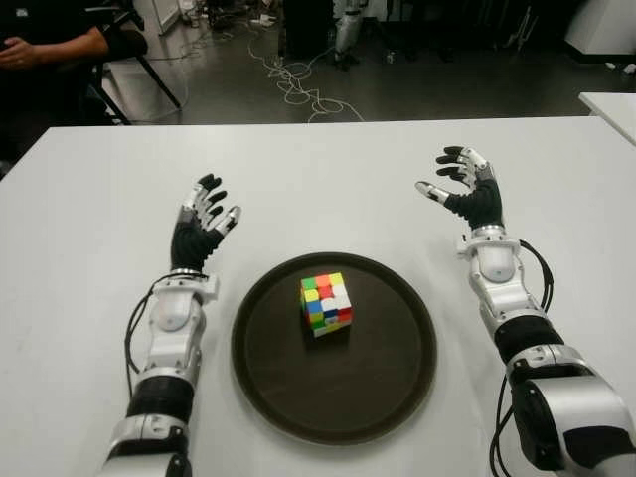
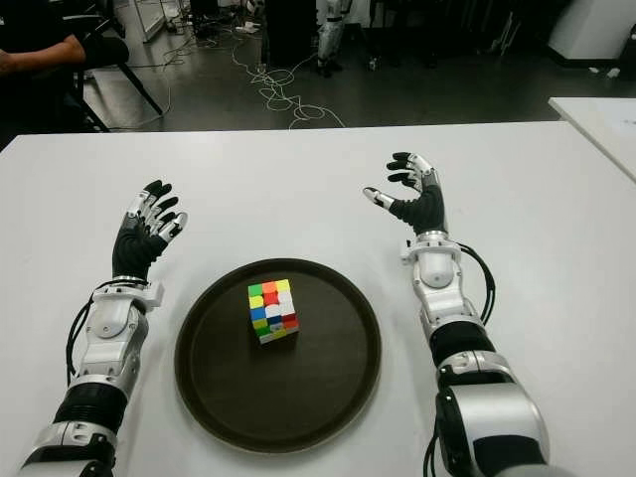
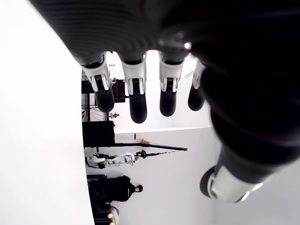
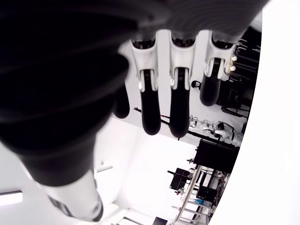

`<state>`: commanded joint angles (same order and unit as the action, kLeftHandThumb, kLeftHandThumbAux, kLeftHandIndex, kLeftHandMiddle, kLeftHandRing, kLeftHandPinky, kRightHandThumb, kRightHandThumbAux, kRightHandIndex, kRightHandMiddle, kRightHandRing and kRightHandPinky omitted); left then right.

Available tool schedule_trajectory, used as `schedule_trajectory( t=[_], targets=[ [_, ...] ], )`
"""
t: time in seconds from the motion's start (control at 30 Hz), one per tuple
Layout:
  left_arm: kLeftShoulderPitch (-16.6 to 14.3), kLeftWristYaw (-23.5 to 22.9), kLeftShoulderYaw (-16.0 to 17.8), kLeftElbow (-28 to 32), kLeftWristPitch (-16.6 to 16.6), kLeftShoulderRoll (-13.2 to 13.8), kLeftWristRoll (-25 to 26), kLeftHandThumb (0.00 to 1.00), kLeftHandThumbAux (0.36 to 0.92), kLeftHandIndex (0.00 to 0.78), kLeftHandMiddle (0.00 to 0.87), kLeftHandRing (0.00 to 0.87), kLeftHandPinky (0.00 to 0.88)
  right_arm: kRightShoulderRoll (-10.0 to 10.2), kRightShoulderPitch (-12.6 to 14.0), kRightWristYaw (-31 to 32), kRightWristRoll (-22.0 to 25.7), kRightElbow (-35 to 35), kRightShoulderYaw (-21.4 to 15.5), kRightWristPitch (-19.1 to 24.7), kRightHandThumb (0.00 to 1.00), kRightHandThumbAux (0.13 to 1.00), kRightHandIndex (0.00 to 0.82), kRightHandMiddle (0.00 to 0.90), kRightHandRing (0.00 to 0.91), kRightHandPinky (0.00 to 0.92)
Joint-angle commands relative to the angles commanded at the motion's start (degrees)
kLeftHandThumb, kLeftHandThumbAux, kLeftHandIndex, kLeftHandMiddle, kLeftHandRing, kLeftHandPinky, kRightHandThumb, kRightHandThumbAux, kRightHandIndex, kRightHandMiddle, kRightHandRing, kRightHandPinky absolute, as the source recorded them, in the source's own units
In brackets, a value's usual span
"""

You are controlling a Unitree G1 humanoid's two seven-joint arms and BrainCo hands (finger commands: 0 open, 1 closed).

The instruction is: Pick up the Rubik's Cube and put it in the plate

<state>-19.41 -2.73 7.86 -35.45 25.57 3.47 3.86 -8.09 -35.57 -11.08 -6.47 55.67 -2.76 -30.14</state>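
The Rubik's Cube (image 1: 326,304) stands inside the round dark brown plate (image 1: 268,368), a little above its middle. My left hand (image 1: 206,216) is left of the plate over the white table, fingers spread, holding nothing. To the right of the plate and farther back, my right hand (image 1: 462,184) is raised, its fingers loosely spread and empty. Both wrist views show only relaxed fingers (image 3: 136,101) and fingers (image 4: 178,112) with nothing between them.
The white table (image 1: 328,169) stretches around the plate. A second white table's corner (image 1: 611,104) shows at the far right. A person's arm (image 1: 50,45) and a chair are at the back left, with cables (image 1: 298,84) on the floor beyond the table.
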Motion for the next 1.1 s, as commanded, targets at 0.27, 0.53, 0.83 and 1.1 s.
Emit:
schedule_trajectory(
  t=[0.27, 0.53, 0.83, 1.1],
  targets=[
    [0.0, -0.2, 0.2, 0.1, -0.2, 0.1, 0.2, 0.087, 0.752, 0.108, 0.154, 0.138, 0.117, 0.2, 0.0, -0.7, -0.2, -0.2, 0.0, 0.5, 0.123, 0.840, 0.293, 0.368, 0.363, 0.316],
    [0.1, -0.4, 0.3, 0.4, -0.7, -0.1, 0.6, 0.106, 0.764, 0.109, 0.169, 0.152, 0.130, 0.5, 0.1, -0.5, 0.4, -0.6, -0.3, 0.5, 0.146, 0.858, 0.293, 0.373, 0.372, 0.354],
    [0.3, -0.1, 0.3, 0.9, -1.5, -0.3, 0.6, 0.107, 0.765, 0.105, 0.167, 0.152, 0.131, 0.6, 0.3, -0.7, 0.5, -0.8, -0.4, 0.6, 0.156, 0.855, 0.299, 0.379, 0.383, 0.369],
    [0.3, -0.3, 0.3, 1.1, -1.4, -0.3, 0.8, 0.095, 0.769, 0.109, 0.169, 0.151, 0.123, 0.4, 0.1, -1.5, -0.2, -0.5, -0.2, 0.5, 0.149, 0.864, 0.308, 0.383, 0.383, 0.374]
  ],
)
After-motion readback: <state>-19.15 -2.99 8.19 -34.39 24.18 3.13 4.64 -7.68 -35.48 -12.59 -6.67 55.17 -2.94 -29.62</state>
